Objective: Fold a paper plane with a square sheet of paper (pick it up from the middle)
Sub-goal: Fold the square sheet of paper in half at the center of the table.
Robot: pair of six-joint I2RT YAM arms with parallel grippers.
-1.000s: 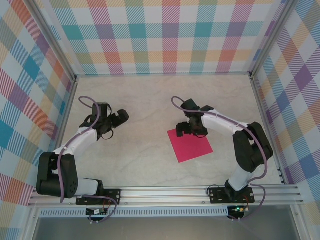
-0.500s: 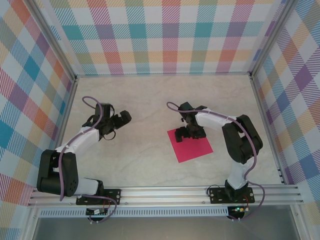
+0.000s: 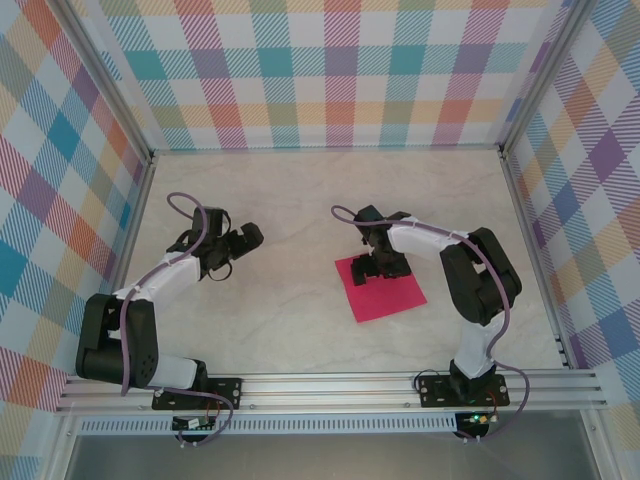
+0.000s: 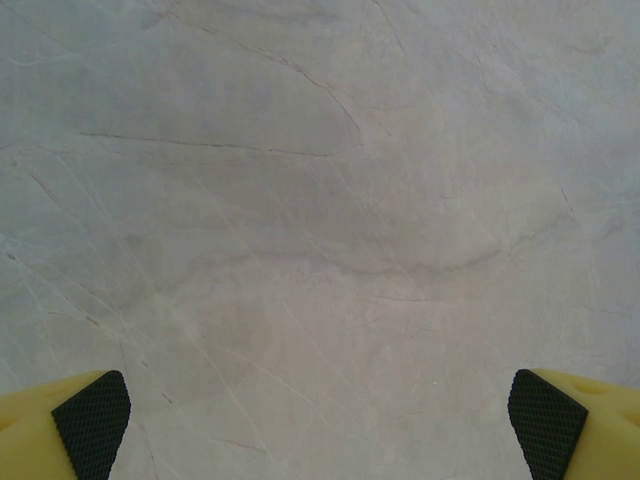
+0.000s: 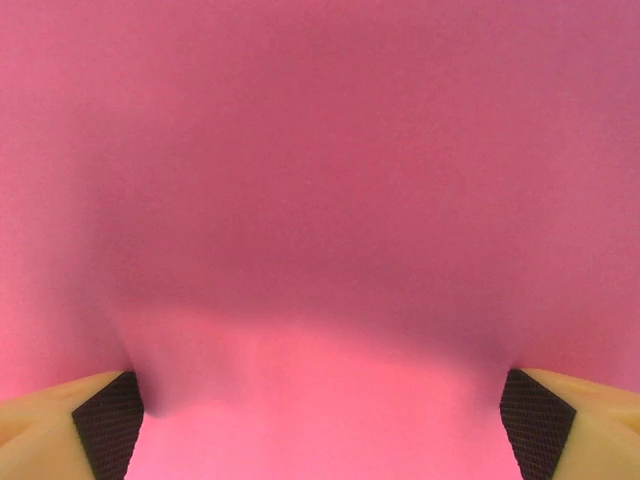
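While my right gripper (image 5: 320,410) presses wide open on the paper (image 3: 390,292) near its middle, I should close slowly so a ridge lifts between its jaws.

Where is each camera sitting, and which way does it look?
Top: above and behind the robot, facing down at the table, the paper, the left arm with the left claw, the right arm with the right claw.
Left wrist: on the left arm, facing down at the table, its left pads at the bottom corners.
Right wrist: on the right arm, facing down close at the paper, its right pads at the bottom corners.
Shared: top and right wrist both show the paper.
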